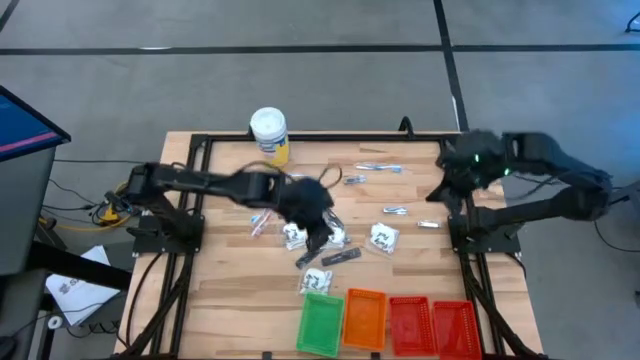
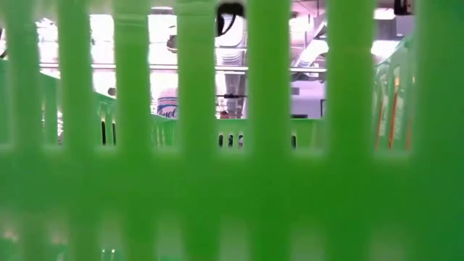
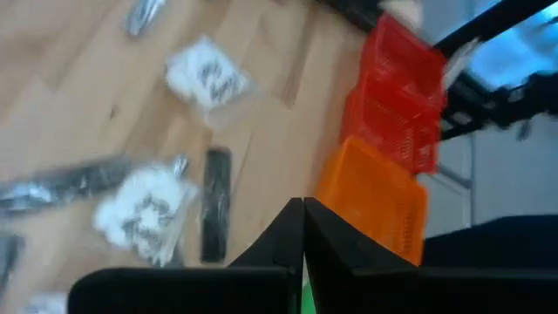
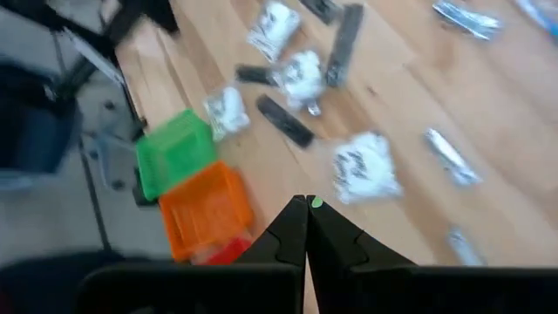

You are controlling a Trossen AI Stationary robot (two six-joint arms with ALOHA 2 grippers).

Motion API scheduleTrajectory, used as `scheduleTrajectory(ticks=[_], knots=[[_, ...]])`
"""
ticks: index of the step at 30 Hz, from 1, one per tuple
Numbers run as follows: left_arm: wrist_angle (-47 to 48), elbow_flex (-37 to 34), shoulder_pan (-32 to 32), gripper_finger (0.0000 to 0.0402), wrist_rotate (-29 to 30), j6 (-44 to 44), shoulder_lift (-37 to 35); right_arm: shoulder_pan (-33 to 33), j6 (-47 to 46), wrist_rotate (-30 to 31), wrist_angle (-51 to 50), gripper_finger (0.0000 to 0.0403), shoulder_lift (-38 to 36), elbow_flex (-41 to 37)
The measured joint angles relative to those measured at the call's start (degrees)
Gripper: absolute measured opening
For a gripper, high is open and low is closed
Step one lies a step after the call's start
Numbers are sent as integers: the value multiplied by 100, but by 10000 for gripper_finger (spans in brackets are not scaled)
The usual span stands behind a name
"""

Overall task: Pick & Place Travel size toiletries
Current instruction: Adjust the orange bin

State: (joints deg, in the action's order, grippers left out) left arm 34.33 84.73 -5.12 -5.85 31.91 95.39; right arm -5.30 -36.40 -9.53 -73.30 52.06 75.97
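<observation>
**Two closed grippers above a scatter of small toiletry packets**

A wooden counter seen from above. The left gripper reaches out over the middle of it, and its fingers are pressed together with nothing between them. The right gripper hangs back near its own side; its fingers are likewise closed on nothing.

The travel size toiletries lie loose across the middle of the counter. Directly around the left fingers are several white crinkly packets, and a slim dark tube lies just beside them. Ahead of the right fingers sit another white packet, a dark tube and thin silvery sticks, all well apart from that gripper.

Beyond the left fingers, along the counter's near edge, four slotted trays stand side by side: a green tray, an orange tray and two red trays. A white-lidded tub stands at the far edge. The table-level camera looks only through green tray slats.

The packets look light, soft and crushable; they would likely slide on the wood, so pinching across the flat middle or a sealed edge seems safest. The tubes look stiffer and are best taken across their narrow width at mid-length.
</observation>
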Motion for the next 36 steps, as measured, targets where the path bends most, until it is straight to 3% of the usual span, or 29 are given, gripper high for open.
scheduleTrajectory(ticks=[5, 8, 10, 20, 28, 36], knots=[[-533, -530, -673, 1, 320, 426, -208, 1951, -1617, 1482, 1626, 0, -262, -898], [-681, -756, -1064, 1, 551, 495, -144, 2976, -2212, 2263, 2311, 0, -60, -1176], [-905, -799, -1293, 1, 774, 606, -160, 3435, -2470, 2446, 2374, 0, 341, -1184], [-1197, -1255, -2026, 1, 1169, 1215, -132, 4232, -2992, 2189, 2960, 0, 2588, -784], [-1825, -1722, -2283, 1, 1041, 1379, -63, 4324, -2770, 1852, 2939, 0, 4144, 17], [-2274, -1935, -2420, 1, 1014, 1659, 33, 4207, -2295, 1701, 2517, 0, 5189, 701]])
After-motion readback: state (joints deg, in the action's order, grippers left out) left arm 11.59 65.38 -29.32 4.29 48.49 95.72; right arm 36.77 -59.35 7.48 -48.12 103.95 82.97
